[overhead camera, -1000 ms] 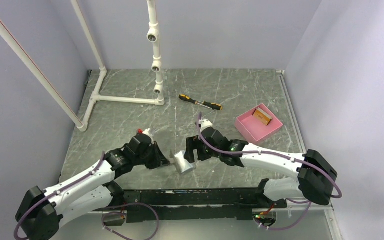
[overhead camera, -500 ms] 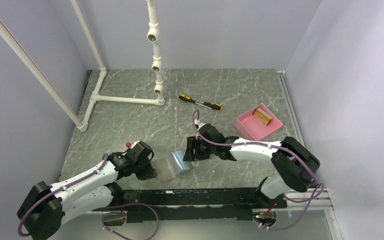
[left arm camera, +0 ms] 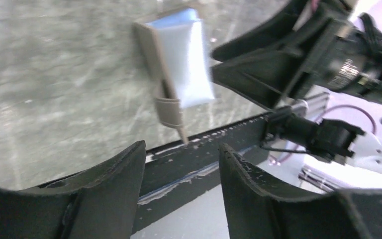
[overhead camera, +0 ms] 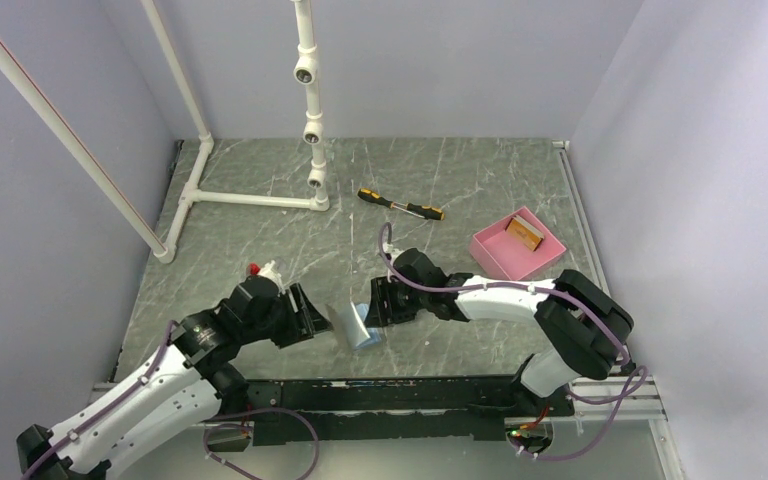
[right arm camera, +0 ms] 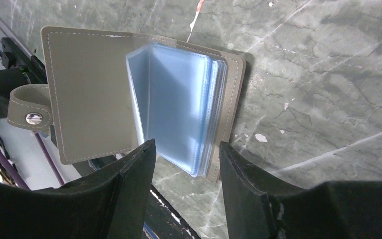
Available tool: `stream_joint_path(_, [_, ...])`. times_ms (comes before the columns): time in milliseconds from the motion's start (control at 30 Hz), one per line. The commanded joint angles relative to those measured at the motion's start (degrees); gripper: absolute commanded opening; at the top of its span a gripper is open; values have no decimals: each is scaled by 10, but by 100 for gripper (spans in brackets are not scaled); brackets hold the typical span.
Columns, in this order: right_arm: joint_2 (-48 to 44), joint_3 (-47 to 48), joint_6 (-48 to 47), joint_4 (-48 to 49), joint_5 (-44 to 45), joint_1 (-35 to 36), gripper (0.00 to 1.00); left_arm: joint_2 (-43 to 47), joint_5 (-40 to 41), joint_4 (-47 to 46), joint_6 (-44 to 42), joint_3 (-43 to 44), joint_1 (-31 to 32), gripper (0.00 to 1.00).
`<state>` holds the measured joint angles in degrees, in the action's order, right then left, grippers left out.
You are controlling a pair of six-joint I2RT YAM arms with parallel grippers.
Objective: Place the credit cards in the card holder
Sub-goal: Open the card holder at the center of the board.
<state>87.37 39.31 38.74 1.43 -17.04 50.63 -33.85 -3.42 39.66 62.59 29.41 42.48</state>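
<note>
Marble worktop (overhead camera: 260, 180) | left gripper (left arm camera: 182, 149) just opened, freeing card holder (right arm camera: 89, 94) | right gripper (right arm camera: 186, 149) straddles sleeves (right arm camera: 179, 109), grip unclear | likely ready for loading

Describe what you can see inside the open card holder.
Inside the card holder is a stack of light blue sleeves; the front one appears empty. Those behind are covered, so their contents cannot be seen.
</note>
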Motion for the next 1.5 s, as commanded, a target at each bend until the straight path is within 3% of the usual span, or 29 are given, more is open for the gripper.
stream_joint_path(0, [-18, 23, -22, 15, -5, 10, 50, -24, -91, -127, -31, 25, 3, 56])
stream_joint_path(100, [-19, 27, -21, 29, -20, 19, 42, -65, -86, -135, -39, 50, 2, 41])
stream_joint_path(200, [-22, 39, -25, 39, -31, 33, 33, -86, -63, -117, -43, 68, 3, 34])
stream_joint_path(333, [-10, 53, -26, 74, -45, 60, 27, -54, -15, -76, -24, 67, 4, 37])
stream_joint_path(533, [76, 66, 44, 186, -100, 76, 28, 32, 22, -29, 7, 49, 3, 39])
stream_joint_path(767, [140, 48, 97, 254, -139, 76, 36, -22, -16, -96, 3, 17, 3, 28])
stream_joint_path(900, [133, 27, 104, 265, -136, 76, 47, -88, -3, -143, 2, 2, 3, 21])
stream_joint_path(1067, [110, 11, 92, 250, -119, 75, 53, -171, 14, -183, -4, -19, 3, 18])
stream_joint_path(1233, [63, 10, 59, 173, -79, 72, 54, -217, 33, -157, -4, -31, 3, 12])
stream_joint_path(1467, [-30, 20, 10, 27, 15, 43, 60, -168, 24, -198, 45, -119, 3, 11])
